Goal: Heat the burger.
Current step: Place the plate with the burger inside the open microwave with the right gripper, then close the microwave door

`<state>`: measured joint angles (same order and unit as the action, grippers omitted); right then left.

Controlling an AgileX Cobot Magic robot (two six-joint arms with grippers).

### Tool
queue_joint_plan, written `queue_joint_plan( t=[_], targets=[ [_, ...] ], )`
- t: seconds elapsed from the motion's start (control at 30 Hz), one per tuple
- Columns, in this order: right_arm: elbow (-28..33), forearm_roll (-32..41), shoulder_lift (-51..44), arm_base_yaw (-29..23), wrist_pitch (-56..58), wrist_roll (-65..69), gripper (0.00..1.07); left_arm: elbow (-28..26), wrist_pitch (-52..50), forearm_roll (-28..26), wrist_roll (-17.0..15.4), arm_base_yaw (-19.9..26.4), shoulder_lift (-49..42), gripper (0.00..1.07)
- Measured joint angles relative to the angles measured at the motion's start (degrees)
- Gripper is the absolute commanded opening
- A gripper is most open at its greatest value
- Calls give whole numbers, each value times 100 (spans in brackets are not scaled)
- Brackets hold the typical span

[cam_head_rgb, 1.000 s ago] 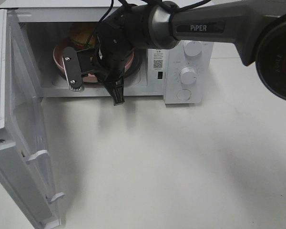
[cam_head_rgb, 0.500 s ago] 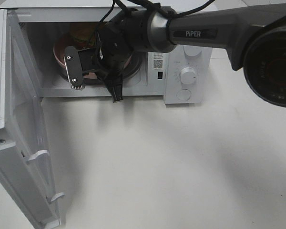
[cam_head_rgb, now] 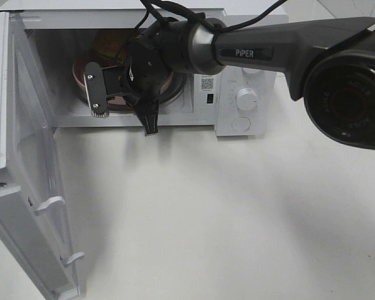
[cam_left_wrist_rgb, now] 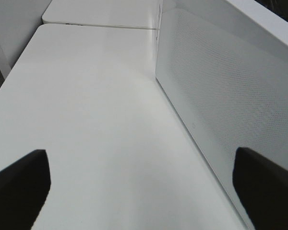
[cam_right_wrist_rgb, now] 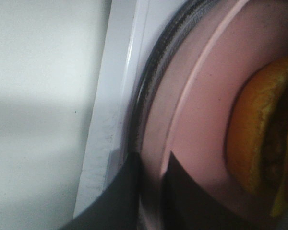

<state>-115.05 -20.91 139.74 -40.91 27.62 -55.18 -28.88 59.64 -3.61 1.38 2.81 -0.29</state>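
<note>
- White table (cam_head_rgb: 237, 212), white microwave (cam_head_rgb: 203, 106) at the back, its door (cam_head_rgb: 31, 187) swung wide on my left.
- Right gripper (cam_right_wrist_rgb: 151, 206): jaws almost closed, straddling the near rim of the pink plate (cam_right_wrist_rgb: 201, 120). I read that as a pinch on the rim; I can't tell how firm.
- The burger (cam_right_wrist_rgb: 249, 139) sits on that plate, inside the cavity, towards the back-left.
- The plate rests on the glass turntable (cam_right_wrist_rgb: 146, 100), just inside the front sill (cam_right_wrist_rgb: 110, 110).
- Left gripper (cam_left_wrist_rgb: 144, 201): jaws wide apart, nothing between them, low over the table next to the door's perforated panel.
- Step, as I judge it: loading is nearly done, with release and withdrawal pending.
- Next move calls for pushing the plate further in before letting go, then backing the right arm straight out over the sill.
- After that, door shut and timer knob (cam_head_rgb: 245, 99) turned.
- Tight edges: the cavity roof above the wrist, the sill below, the plate rim at the fingers.
- Open room: the table in front of the cavity gives a free retreat path. The door's swing crosses it, so the arm exits first.
</note>
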Motion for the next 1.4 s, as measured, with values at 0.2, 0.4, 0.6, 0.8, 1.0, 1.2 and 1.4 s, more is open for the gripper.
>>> queue_joint_plan(
  t=[0.2,0.4,0.6,0.8,1.0,1.2,1.4],
  targets=[
    [-46,-57,0,17,-166,109,29,0,0,17,0,0,0,98],
    [-69,-52,0,17,-126,275,44,0,0,17,0,0,0,98],
    [-69,-17,-17,17,195,395,45,0,0,17,0,0,0,98],
    [229,23,-252,-11,252,401,52,0,0,17,0,0,0,98],
    [561,63,-493,-34,115,401,64,0,0,23,0,0,0,98],
    [985,40,-894,-80,-92,407,79,0,0,23,0,0,0,98],
    [1364,0,-1266,-212,-172,413,77,0,0,23,0,0,0,98]
  ],
)
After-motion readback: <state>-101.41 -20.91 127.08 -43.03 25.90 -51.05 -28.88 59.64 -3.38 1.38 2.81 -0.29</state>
